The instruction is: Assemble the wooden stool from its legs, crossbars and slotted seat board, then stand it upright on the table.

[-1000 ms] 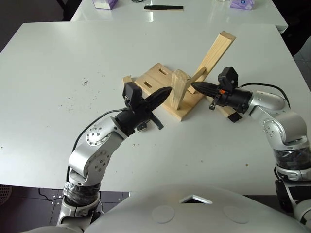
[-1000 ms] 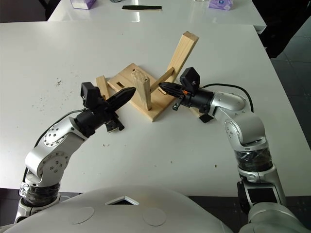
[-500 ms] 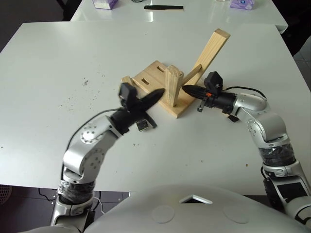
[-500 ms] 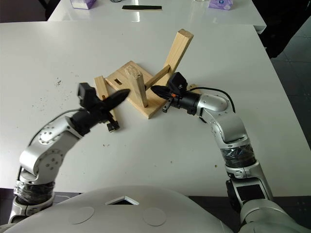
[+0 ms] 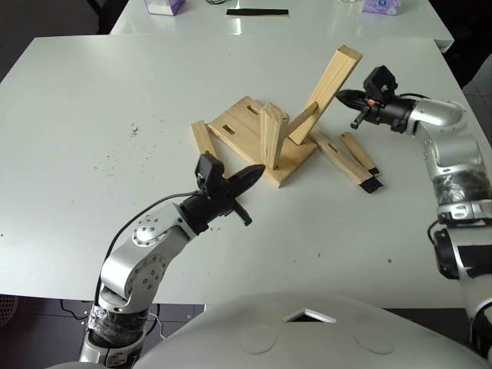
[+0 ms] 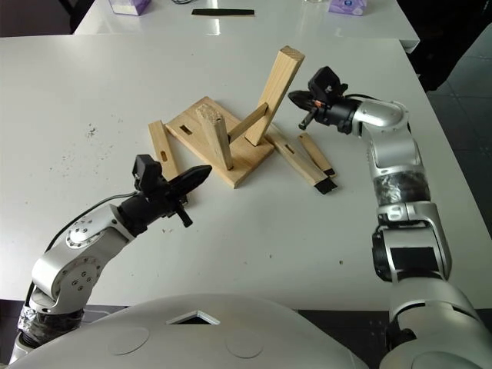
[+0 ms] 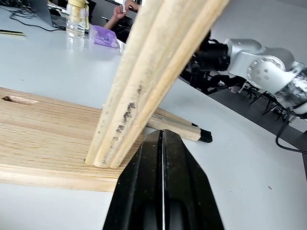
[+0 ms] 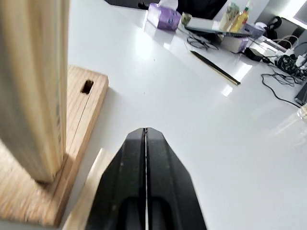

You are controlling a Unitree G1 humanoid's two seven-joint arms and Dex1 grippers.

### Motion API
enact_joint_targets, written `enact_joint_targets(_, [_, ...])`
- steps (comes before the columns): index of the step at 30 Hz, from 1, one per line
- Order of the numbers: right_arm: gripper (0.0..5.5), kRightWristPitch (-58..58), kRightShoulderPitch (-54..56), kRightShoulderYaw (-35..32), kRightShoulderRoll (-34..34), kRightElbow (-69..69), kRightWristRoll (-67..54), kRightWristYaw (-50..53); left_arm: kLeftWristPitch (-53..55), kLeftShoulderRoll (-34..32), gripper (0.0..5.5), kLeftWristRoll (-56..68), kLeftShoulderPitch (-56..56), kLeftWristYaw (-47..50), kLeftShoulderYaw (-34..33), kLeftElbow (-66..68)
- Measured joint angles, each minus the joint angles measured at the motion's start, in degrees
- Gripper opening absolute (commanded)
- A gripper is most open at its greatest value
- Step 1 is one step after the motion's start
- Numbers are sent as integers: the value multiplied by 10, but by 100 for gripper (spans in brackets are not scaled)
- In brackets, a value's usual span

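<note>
The left arm [image 5: 150,246] and right arm [image 5: 450,142] are rounded silver-grey shells with dark woven bands lower down, a thin black cable [image 5: 154,206] looping along each. The left gripper [image 5: 258,169] and right gripper [image 5: 340,95] are black and tapered, the right one orange-marked

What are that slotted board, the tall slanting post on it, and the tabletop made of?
The slotted board looks like pale, unfinished wood, possibly plywood: grain shows and its edge seems layered. The tall post appears to be the same bare light wood, with lengthwise grain lines. The tabletop is smooth, glossy white, perhaps laminate or paint, since it reflects light.
</note>
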State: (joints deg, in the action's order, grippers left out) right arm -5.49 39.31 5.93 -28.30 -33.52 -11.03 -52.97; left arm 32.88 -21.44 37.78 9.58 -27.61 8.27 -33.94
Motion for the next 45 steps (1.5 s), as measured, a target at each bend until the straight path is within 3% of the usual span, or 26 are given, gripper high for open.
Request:
enact_joint_targets(4, [3, -4, 33, -4, 57, -74, -40, -115, 0, 18, 0, -20, -51, -3, 28, 45])
enact_joint_targets(8, [3, -16, 44, 2, 48, -87, -47, -206, -4, 7, 0, -58, -64, -7, 30, 87])
enact_joint_targets(15, [3, -86, -37, 22, 46, 88, -92, -276, -17, -26, 0, -79, -60, -28, -13, 120])
enact_joint_targets(25, [3, -74, -42, 14, 54, 95, -69, -216, -24, -32, 0, -83, -42, -44, -34, 115])
enact_joint_targets(35, [3, -170, -198, 75, 35, 350, -108, -216, -19, -41, 0, -125, -68, -16, -59, 140])
enact_joint_targets(45, [3, -217, -254, 122, 75, 444, -115, -127, -39, -55, 0, -168, -101, -16, -81, 204])
